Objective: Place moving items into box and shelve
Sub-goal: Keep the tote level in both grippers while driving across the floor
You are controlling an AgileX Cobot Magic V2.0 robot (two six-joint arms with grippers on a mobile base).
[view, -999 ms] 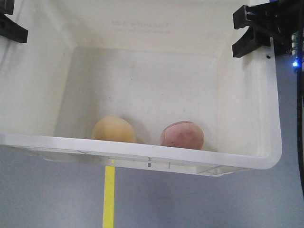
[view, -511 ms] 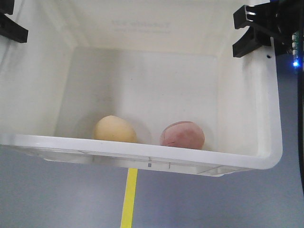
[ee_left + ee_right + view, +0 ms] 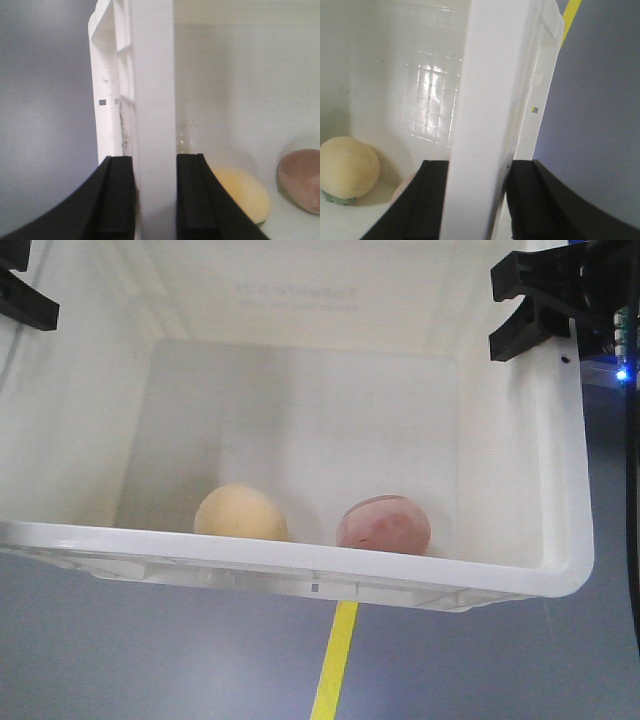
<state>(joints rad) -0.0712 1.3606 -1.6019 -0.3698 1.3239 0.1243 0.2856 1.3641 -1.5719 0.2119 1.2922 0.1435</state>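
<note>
Grey-blue floor [image 3: 120, 650] shows past the near rim of the box [image 3: 520, 470], a big white plastic tub that fills most of the front view. Its inner bottom is plain, and its far wall bears faint grey lettering [image 3: 295, 290], too dim to read. A yellow stripe [image 3: 335, 665] runs across the floor and passes under the box's near rim, right of the middle. The left claw [image 3: 155, 200] is clenched on the box's left side wall: one black finger lies against the outer ribbed face, the other against the smooth inner face, with the wall pinched between them. The right claw [image 3: 475, 200] grips the box's right side wall in the same way, one finger inside and one outside, at the far end of that wall. Inside the box, two rounded lumps rest on its bottom close against the near wall. The tan lump [image 3: 240, 513] sits left of the middle. The pinkish-red lump [image 3: 384, 525] sits to its right, near it but not touching, and both are well apart from the side walls.
</note>
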